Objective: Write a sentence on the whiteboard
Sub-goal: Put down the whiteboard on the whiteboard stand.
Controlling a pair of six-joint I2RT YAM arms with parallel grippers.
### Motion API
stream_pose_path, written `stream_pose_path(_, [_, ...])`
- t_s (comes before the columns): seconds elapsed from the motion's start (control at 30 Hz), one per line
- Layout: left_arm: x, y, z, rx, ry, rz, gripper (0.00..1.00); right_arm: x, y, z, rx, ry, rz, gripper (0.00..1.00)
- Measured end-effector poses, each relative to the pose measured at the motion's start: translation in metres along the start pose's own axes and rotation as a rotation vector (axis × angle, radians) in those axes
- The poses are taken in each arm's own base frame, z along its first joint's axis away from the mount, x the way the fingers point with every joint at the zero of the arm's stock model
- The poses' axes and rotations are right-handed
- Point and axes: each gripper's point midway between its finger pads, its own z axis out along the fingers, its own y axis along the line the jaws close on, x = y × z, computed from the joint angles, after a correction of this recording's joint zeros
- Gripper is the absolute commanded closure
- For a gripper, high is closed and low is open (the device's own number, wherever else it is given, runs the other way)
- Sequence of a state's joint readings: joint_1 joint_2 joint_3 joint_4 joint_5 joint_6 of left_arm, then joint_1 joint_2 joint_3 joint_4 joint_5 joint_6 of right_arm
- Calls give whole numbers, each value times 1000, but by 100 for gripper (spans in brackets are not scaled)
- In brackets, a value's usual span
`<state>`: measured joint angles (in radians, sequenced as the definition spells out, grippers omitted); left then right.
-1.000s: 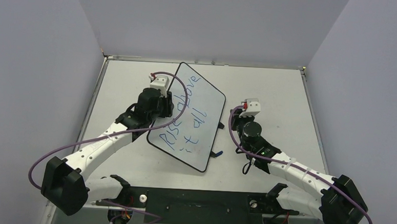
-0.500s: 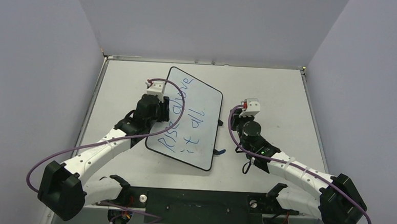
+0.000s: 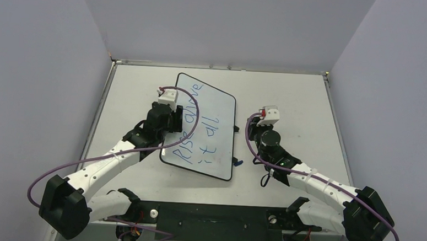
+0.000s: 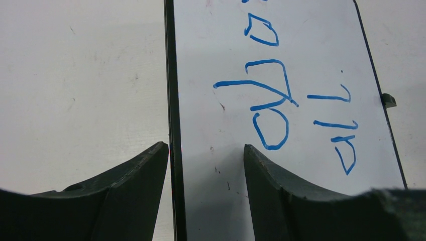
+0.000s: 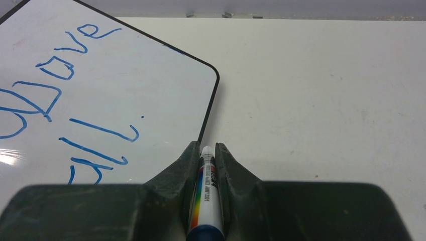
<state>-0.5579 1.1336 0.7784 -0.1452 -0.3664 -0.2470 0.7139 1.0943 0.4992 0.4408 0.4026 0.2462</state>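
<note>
The whiteboard lies on the table between the arms, black-framed, with the blue sentence "Rise above it all" in two lines. My left gripper is at the board's left edge. In the left wrist view it is open and straddles the frame: one finger is outside the edge and the other is over the white surface, with a gap. My right gripper is shut on a white marker with a rainbow stripe. It hovers just right of the board's right edge.
Two small black feet stick out from the board's right side. Grey walls enclose the table on three sides, and a metal rim runs along the far edge. Bare tabletop lies right of the board.
The whiteboard has turned a little counterclockwise. My left gripper's jaws have widened off it. The right arm has not moved.
</note>
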Motion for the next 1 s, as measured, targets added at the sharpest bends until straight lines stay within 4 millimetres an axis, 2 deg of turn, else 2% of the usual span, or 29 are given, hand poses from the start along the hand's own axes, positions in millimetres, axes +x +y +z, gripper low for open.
stream_pose_path(0.4, [-4,-11,-8,39,-8,40,45,1,1,0,-4,4,0,100])
stream_pose_path(0.73, [-19,-23,-17,63,-20,73,45,5,1,2,-6,15,-5,100])
stream_pose_path(1.0, [-26,-24,-25,53,-8,98,45,5,2,2,-7,15,-5,100])
